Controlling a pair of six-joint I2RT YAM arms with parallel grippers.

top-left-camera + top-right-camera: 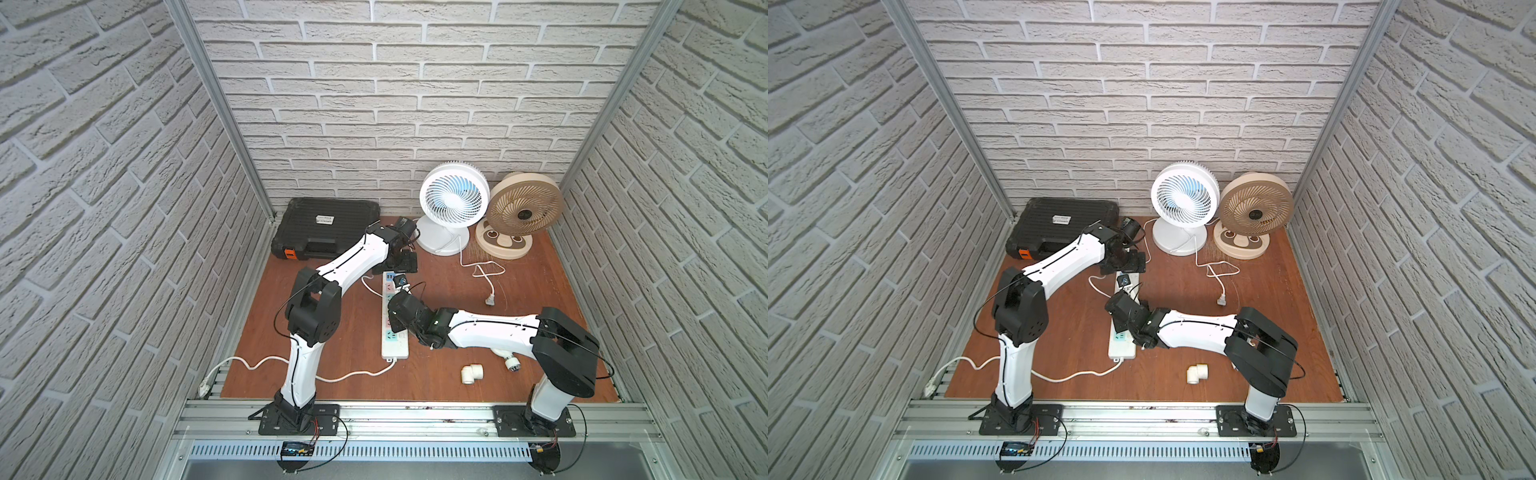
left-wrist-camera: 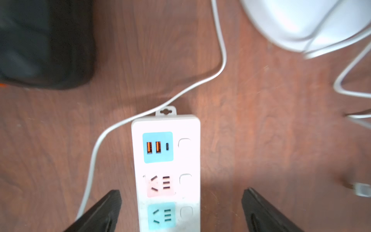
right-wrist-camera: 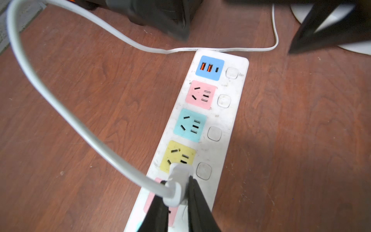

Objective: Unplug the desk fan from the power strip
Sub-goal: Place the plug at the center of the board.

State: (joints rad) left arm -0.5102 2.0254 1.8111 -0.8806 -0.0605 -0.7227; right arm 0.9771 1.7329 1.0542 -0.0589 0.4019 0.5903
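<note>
Right claw (image 3: 177, 179): clamped tight on a white plug (image 3: 179, 170).
Power strip (image 3: 230, 112): flat on the table (image 3: 80, 100), directly beneath the right claw, with the plug over the pink panel beside the yellow one.
Left claw (image 2: 181, 191): wide open, holding nothing, one finger either side of the strip's USB end.
</note>
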